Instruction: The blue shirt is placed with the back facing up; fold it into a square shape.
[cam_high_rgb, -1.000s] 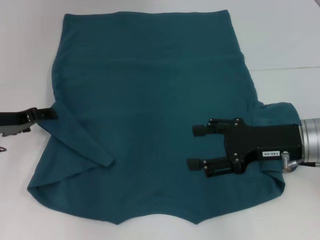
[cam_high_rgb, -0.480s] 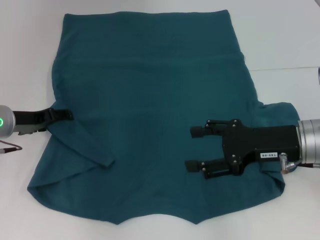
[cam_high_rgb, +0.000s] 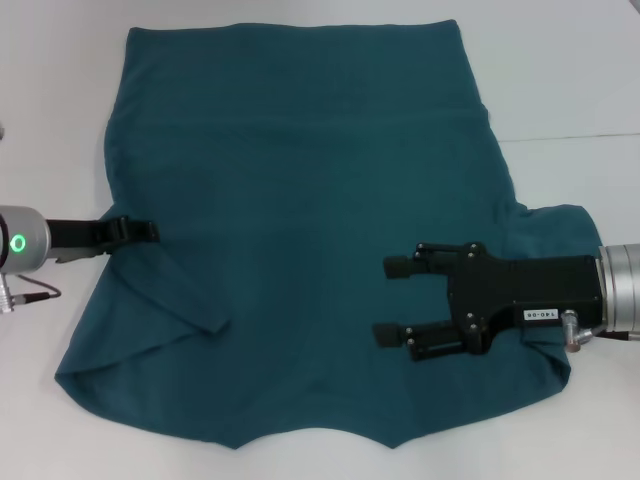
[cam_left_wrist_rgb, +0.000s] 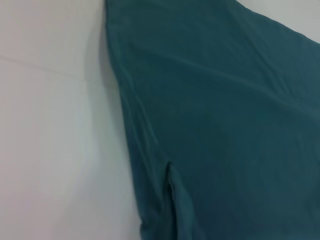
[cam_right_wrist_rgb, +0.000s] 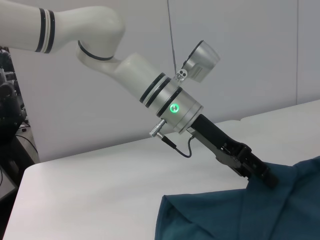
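The right gripper (cam_high_rgb: 394, 300) is matte black, two link-jointed fingers (cam_high_rgb: 400, 266) ending in blunt rubbery pads, studded with small silver screws. Its flat black housing carries a small white label with dark lettering, too small to read, and joins a ribbed silver wrist collar, with a small metal connector at that collar's near edge. The left gripper (cam_right_wrist_rgb: 270, 181) is a slim black assembly on a silver cuff bearing a glowing green ring light; beside that light, a thin black cable loops from a plug. Behind the cuff, the white arm shows black joint bands and a grey wrist camera.
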